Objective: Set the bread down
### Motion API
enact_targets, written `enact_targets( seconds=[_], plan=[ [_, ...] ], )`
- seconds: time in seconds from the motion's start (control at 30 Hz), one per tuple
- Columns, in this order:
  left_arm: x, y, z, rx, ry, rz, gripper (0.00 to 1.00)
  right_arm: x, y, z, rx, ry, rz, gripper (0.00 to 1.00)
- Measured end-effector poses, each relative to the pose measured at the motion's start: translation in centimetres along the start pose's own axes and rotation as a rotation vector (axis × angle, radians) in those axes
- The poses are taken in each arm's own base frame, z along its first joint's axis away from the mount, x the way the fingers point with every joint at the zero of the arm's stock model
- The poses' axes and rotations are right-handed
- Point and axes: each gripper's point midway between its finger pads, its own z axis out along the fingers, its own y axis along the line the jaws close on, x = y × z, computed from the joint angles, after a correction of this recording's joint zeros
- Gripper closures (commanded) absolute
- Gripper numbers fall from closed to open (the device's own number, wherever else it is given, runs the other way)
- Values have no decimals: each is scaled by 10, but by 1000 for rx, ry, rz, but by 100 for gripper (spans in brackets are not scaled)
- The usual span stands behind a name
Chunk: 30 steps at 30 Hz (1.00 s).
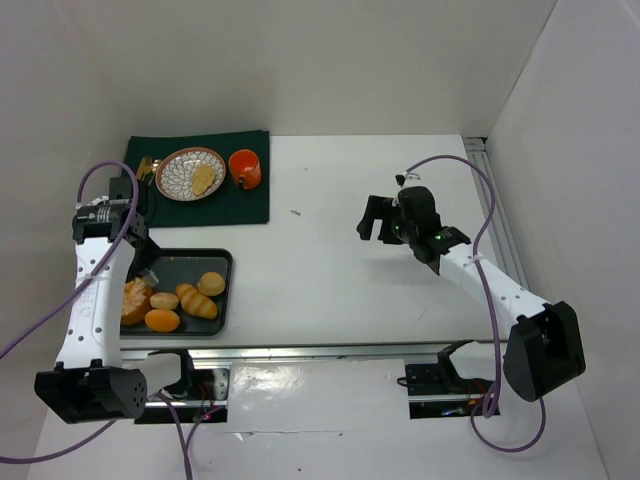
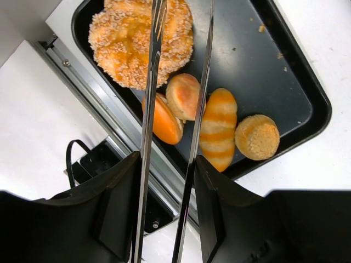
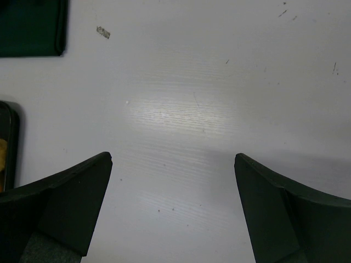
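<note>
Several breads lie in the black tray (image 1: 190, 262): a large sesame round (image 2: 140, 41), a glossy orange bun (image 2: 164, 120), a small pale bun (image 2: 184, 96), a striped roll (image 2: 219, 129) and a crumbly round bun (image 2: 258, 137). My left gripper (image 2: 167, 164) is shut on metal tongs (image 2: 151, 109). The tongs' two arms reach out over the sesame round with a gap between them and nothing in it. Their tips are cut off by the frame's top edge. My right gripper (image 3: 173, 159) hangs open over bare table, holding nothing.
A patterned plate (image 1: 178, 160) carrying one piece of bread (image 1: 203, 179) sits on a dark green cloth (image 1: 240, 205) at the back left, with an orange cup (image 1: 246, 168) beside it. The tray (image 2: 285, 82) lies against the table's front rail (image 2: 82, 82). White walls enclose the table.
</note>
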Motion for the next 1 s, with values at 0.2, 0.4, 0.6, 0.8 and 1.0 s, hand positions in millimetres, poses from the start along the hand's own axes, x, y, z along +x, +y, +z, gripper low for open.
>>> enact_targets(
  seconds=[0.2, 0.4, 0.6, 0.8, 1.0],
  plan=[
    [2, 6, 5, -16, 33, 2, 46, 0, 0, 0, 0, 0, 0, 0],
    [8, 4, 17, -54, 76, 22, 46, -1, 1, 0, -3, -1, -1, 0],
    [17, 2, 32, -108, 131, 25, 46, -1, 3, 0, -11, 1, -3, 0],
    [32, 4, 45, -158, 181, 9, 50, -3, 11, -2, -33, -2, -24, 0],
    [32, 3, 47, -162, 184, -15, 74, -12, 15, -5, -41, -18, -28, 0]
  ],
)
